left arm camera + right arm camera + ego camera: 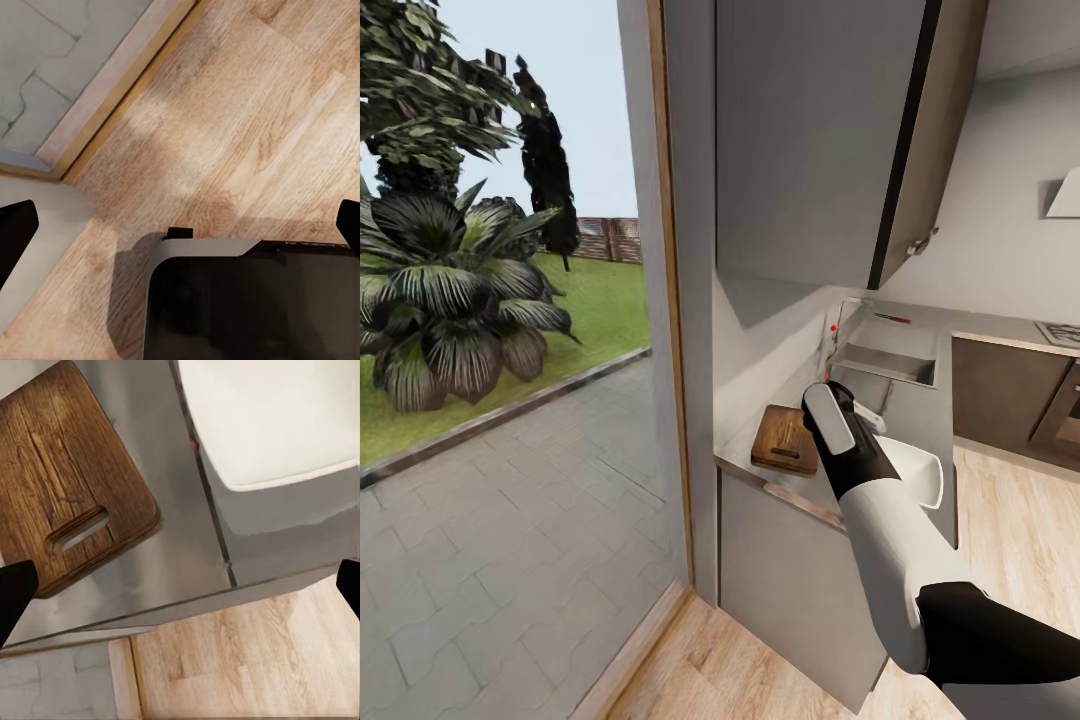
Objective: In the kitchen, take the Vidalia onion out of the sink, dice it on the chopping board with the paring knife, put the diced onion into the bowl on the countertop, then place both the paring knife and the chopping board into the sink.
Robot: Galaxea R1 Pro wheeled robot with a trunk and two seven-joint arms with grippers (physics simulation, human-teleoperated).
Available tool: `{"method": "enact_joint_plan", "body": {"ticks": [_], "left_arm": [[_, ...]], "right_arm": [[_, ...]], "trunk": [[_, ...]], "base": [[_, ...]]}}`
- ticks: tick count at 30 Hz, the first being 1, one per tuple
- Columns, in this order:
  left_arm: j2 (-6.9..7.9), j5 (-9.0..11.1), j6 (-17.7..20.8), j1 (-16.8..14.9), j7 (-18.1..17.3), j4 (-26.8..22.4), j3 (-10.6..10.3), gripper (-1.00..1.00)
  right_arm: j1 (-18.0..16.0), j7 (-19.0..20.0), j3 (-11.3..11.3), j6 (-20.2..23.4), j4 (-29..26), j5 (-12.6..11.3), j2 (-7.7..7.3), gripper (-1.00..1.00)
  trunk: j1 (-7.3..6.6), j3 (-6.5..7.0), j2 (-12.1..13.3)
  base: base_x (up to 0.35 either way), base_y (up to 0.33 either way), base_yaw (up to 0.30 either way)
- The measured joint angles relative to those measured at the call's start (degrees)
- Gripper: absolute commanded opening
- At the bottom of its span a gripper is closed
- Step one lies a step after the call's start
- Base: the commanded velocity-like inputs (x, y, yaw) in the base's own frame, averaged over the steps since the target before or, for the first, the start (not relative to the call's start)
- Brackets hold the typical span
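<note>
Chopping board, grained dark wood with handle slot, beside white squarish bowl on brushed-steel countertop; both grippers spread, empty.

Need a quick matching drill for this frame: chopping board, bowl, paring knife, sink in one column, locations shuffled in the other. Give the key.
Things:
1. chopping board
2. bowl
3. paring knife
4. sink

Places:
A. on the countertop past the basin, near the back wall
B. set into the countertop, between the board end and the far wall
C. at the near end of the countertop, on the window side
D. at the near end of the countertop, on the room side, partly behind the right arm

Pairs: 1-C, 2-D, 3-A, 4-B
</note>
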Motion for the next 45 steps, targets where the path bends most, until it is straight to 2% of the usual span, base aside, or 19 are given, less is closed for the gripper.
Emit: {"method": "enact_joint_plan", "body": {"ticks": [11,18,32,38,45], "left_arm": [[0.0,0.0,0.02,0.0,0.0,-0.03,0.01,1.0],[0.0,-0.01,0.04,0.01,0.0,-0.04,0.01,1.0],[0.0,0.01,0.0,-0.05,0.0,-0.01,-0.01,1.0],[0.0,-0.01,0.02,-0.07,0.0,0.0,-0.02,1.0],[0.0,0.01,0.01,-0.05,0.0,0.0,-0.01,1.0]], "right_arm": [[0.0,-0.5,0.04,-0.08,-0.02,-0.51,0.0,1.0],[0.0,-3.23,0.11,-0.28,-0.02,-0.49,0.0,1.0],[0.0,-3.44,0.17,-0.31,0.41,-1.07,0.01,1.0],[0.0,-3.31,1.12,-0.22,0.49,-7.48,0.01,1.0],[0.0,-3.31,3.78,-0.27,0.49,-9.16,0.01,1.0]], "trunk": [[0.0,0.0,0.0],[-0.02,0.0,-0.01],[0.0,-0.26,0.0],[0.0,-0.7,0.0],[0.0,-1.26,0.0]], "base": [[0.0,0.0,0.0],[0.079,0.0,0.0],[0.075,0.0,0.0],[0.001,0.0,0.0],[0.0,0.0,0.0]]}}
